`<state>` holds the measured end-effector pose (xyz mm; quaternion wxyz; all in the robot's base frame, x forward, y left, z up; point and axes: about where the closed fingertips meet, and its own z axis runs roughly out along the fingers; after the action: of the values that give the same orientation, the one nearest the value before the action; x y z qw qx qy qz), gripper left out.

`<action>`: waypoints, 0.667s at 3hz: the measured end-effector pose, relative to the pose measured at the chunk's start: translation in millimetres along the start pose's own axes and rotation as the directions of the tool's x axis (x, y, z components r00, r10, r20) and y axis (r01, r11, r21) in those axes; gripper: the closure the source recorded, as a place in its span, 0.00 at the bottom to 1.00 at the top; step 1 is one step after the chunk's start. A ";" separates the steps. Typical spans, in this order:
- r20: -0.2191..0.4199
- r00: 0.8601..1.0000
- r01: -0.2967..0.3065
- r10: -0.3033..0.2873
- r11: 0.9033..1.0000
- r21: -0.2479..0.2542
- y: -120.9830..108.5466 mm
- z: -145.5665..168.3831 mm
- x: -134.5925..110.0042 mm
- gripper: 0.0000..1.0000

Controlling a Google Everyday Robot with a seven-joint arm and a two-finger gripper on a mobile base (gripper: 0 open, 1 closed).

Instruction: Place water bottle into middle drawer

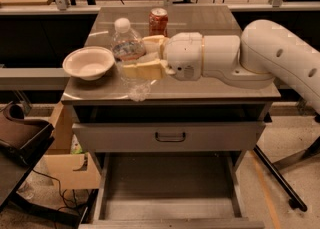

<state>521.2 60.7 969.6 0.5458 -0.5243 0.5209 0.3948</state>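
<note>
The gripper (134,55), clasping the water bottle (128,53) near the desk's (220,89) front edge, has a bowl (88,63) leftward and a can (158,21) behind; the middle drawer (167,180) stands open below.

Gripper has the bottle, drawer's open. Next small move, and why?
Probably draw the bottle straight out past the front edge of the table. The gripper clamps it at mid-body over the tabletop, with the bowl close beside it. The open drawer lies below and in front, so the bottle likely needs to clear the edge before lowering.
</note>
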 end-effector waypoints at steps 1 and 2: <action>-0.035 0.999 -0.021 0.022 0.999 0.028 35.7 -22.1 10.7 1.00; -0.043 0.998 -0.043 0.047 0.994 0.100 70.0 -49.3 41.2 1.00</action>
<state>451.2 17.2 922.5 0.5501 -0.4936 0.5638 0.3686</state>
